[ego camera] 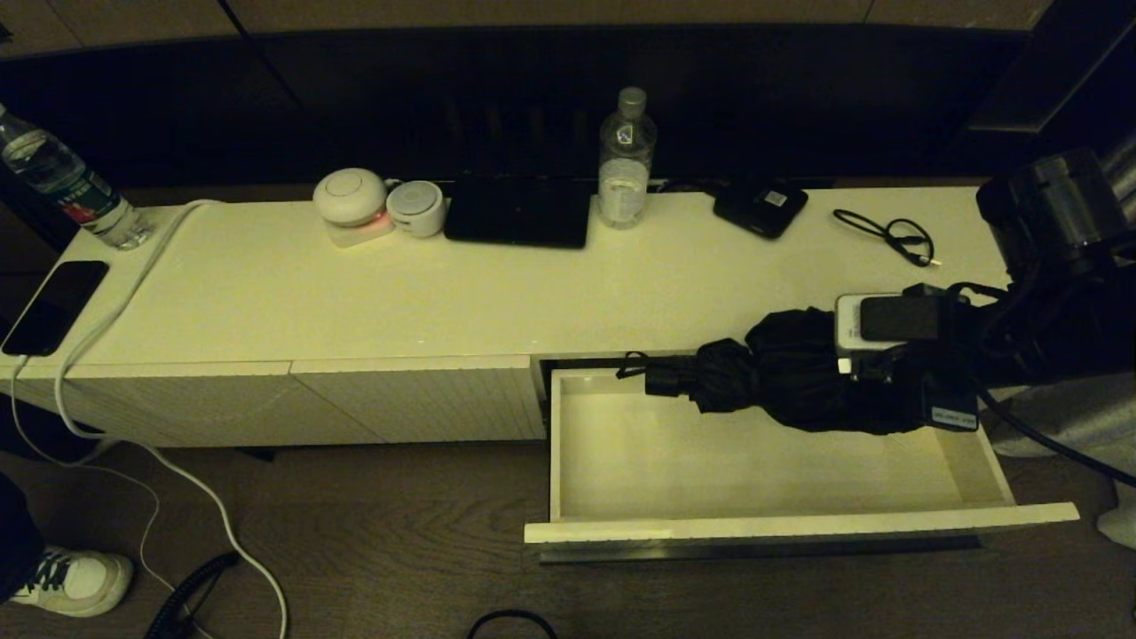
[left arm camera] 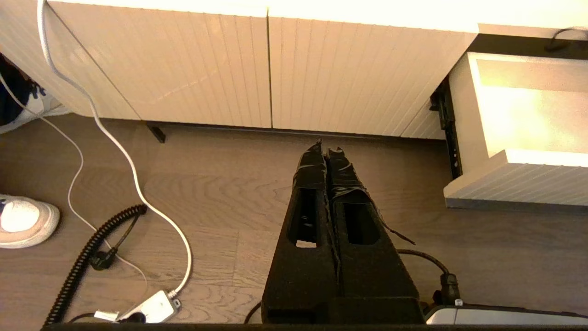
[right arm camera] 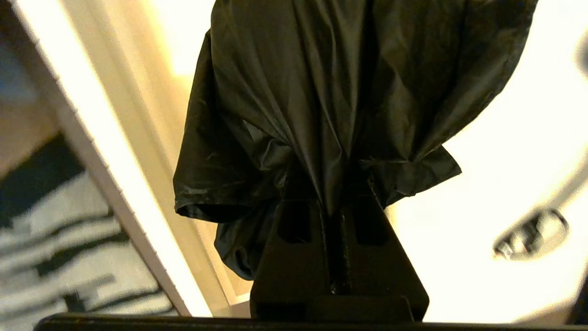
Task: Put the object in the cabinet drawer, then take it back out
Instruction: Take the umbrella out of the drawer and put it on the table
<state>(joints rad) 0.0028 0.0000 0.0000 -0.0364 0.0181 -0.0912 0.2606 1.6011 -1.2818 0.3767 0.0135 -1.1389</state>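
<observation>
The long cream cabinet (ego camera: 266, 302) runs across the room, its top lit warm, its ribbed front panels (left arm camera: 183, 73) closed on the left. At its right end the cabinet drawer (ego camera: 772, 524) stands pulled well out, the pale inside bare along the front and left. The umbrella (ego camera: 781, 377) hangs over the drawer's back right part, lying crosswise with its short handle (ego camera: 666, 377) and thin loop pointing left at the drawer's back edge, the bunched black fabric toward the right. I cannot tell whether any of it touches the drawer floor. The right gripper (right arm camera: 337, 207) comes in from the right side and has the fabric pinched between its fingers, which are closed tight on a fold of cloth; the rest of the canopy billows out beyond the fingertips. The left gripper (left arm camera: 327, 151) is parked low over the wooden floor (left arm camera: 220, 193) in front of the closed panels, fingers pressed together and holding nothing.

On the cabinet top, a dark flat tablet-like slab (ego camera: 519, 213) sits at the back, a clear water bottle (ego camera: 627, 160) just beside it, another bottle (ego camera: 62, 182) at the far left, a phone (ego camera: 53, 306) on a white cable (ego camera: 133, 266), two round white gadgets (ego camera: 351, 204), a small black box (ego camera: 761, 207) and a thin black cable (ego camera: 892, 235)
</observation>
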